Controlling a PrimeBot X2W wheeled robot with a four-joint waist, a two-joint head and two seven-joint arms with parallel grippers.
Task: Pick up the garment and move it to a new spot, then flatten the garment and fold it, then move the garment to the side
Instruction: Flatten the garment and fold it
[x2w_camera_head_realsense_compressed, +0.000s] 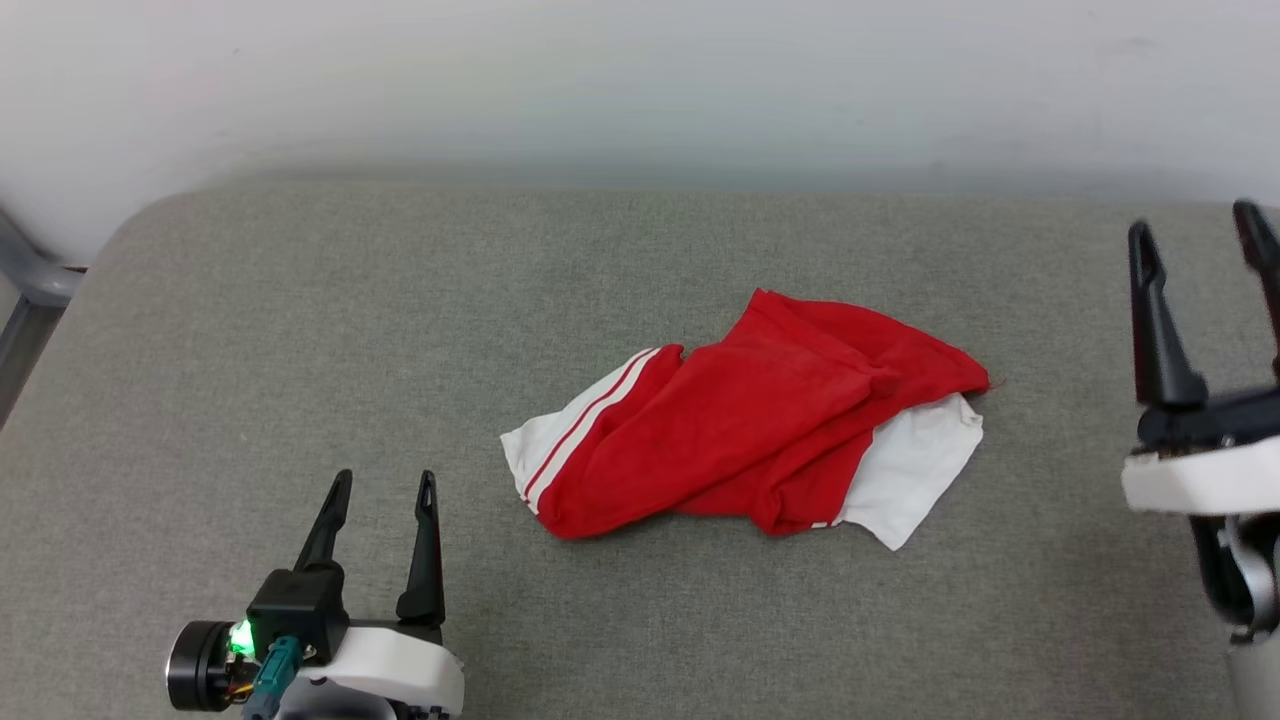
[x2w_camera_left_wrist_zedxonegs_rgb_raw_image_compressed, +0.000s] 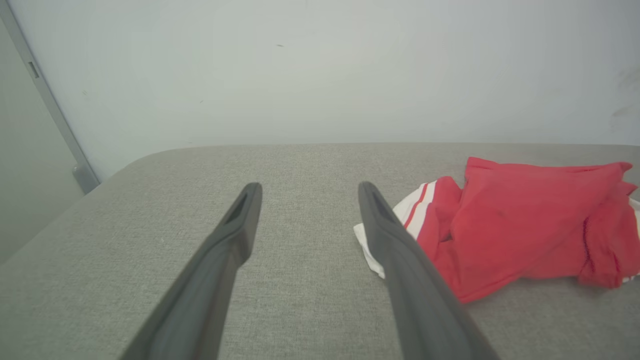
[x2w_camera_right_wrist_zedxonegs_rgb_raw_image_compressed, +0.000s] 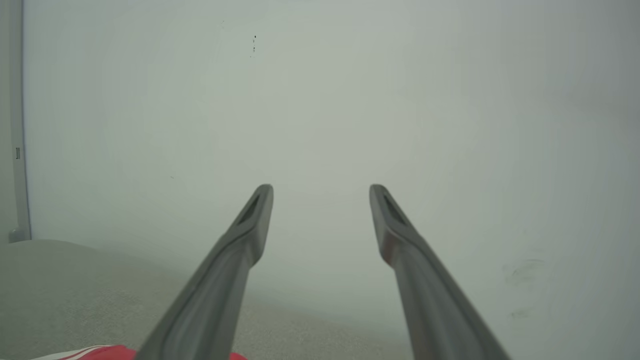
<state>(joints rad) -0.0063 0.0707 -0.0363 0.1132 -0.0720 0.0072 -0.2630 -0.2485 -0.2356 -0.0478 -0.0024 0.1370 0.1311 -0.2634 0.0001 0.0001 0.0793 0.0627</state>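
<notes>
One garment (x2w_camera_head_realsense_compressed: 745, 420) crumpled, seemingly two sleeves (x2w_camera_head_realsense_compressed: 915, 465) showing; left hand (x2w_camera_head_realsense_compressed: 386, 476), right hand (x2w_camera_head_realsense_compressed: 1192, 220) spread, empty.

The garment (x2w_camera_head_realsense_compressed: 740, 430) is thin, soft, matt cloth, red with plain white sleeve cloth at its four o'clock. The worktop (x2w_camera_head_realsense_compressed: 300, 350) is covered in coarse grey woven fabric. The left gripper (x2w_camera_head_realsense_compressed: 386, 477) has smooth, matt dark plastic-looking jaws and a glossier white shell. The wall (x2w_camera_head_realsense_compressed: 640, 80) looks smooth and matt.
</notes>
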